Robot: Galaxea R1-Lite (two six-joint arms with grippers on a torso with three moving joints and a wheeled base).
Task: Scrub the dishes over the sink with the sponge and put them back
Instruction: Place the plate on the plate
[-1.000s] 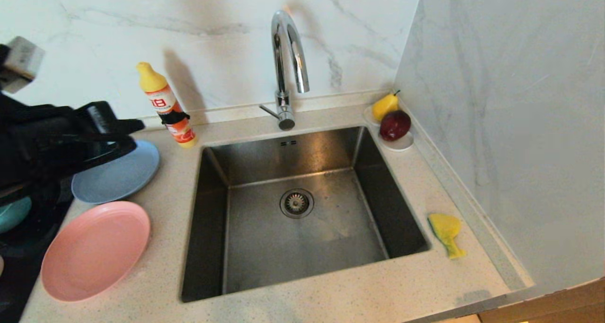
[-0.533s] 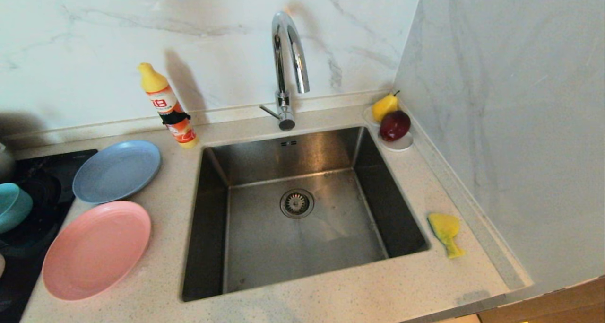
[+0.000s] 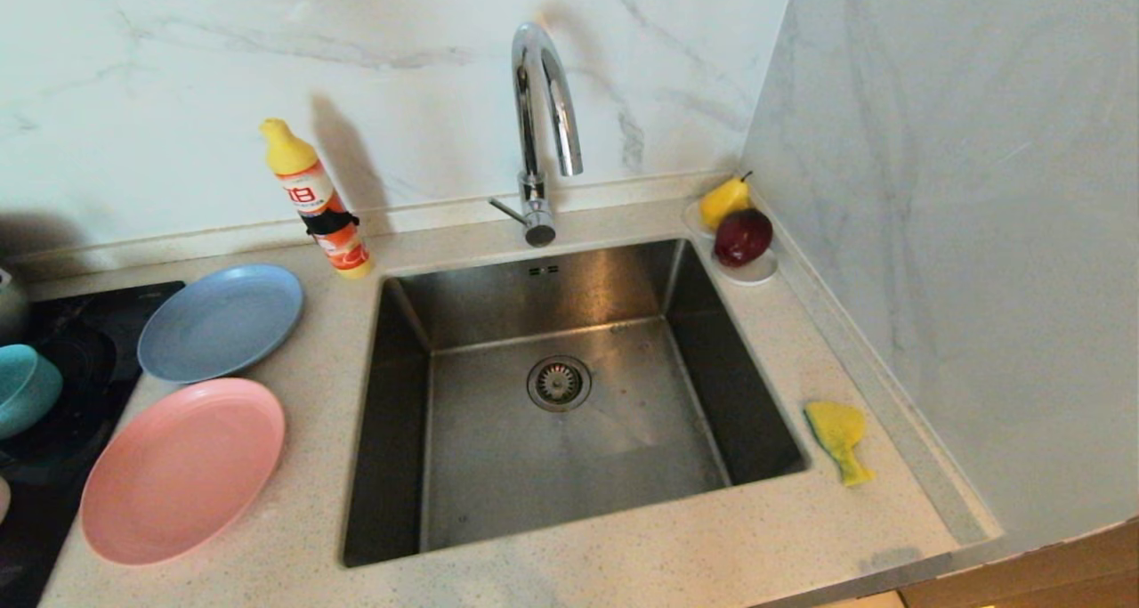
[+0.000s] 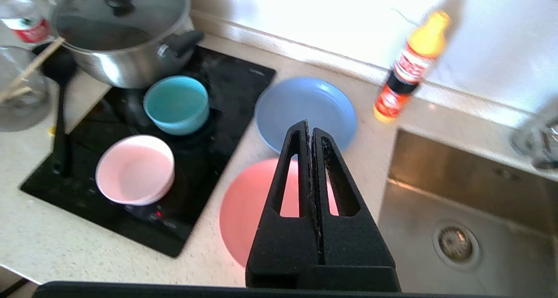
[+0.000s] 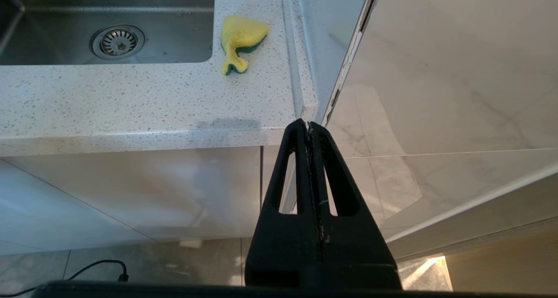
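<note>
The salmon-pink plate [image 3: 182,470] and grey-blue plate [image 3: 221,321] lie on the counter left of the steel sink [image 3: 498,466]. A teal bowl [image 3: 25,388] sits on the black hob at the left edge; the left wrist view shows it [image 4: 176,104] beside the pale pink-white bowl [image 4: 135,169]. The yellow sponge [image 3: 839,437] lies on the counter right of the sink. My left gripper [image 4: 310,128] is shut and empty, high above the two plates. My right gripper [image 5: 307,125] is shut and empty, above the counter's front edge, near the sponge [image 5: 240,38]. Neither arm shows in the head view.
An orange detergent bottle [image 3: 316,200] stands behind the blue plate. The chrome tap [image 3: 539,127] rises behind the sink. A saucer with a pear [image 3: 724,200] and red fruit [image 3: 743,236] sits in the back right corner. A lidded pot [image 4: 124,32] stands on the hob.
My left arm, which covered the left part of the head view a second ago, has pulled back out of that view. The plates, bowls and sponge have not moved.
</note>
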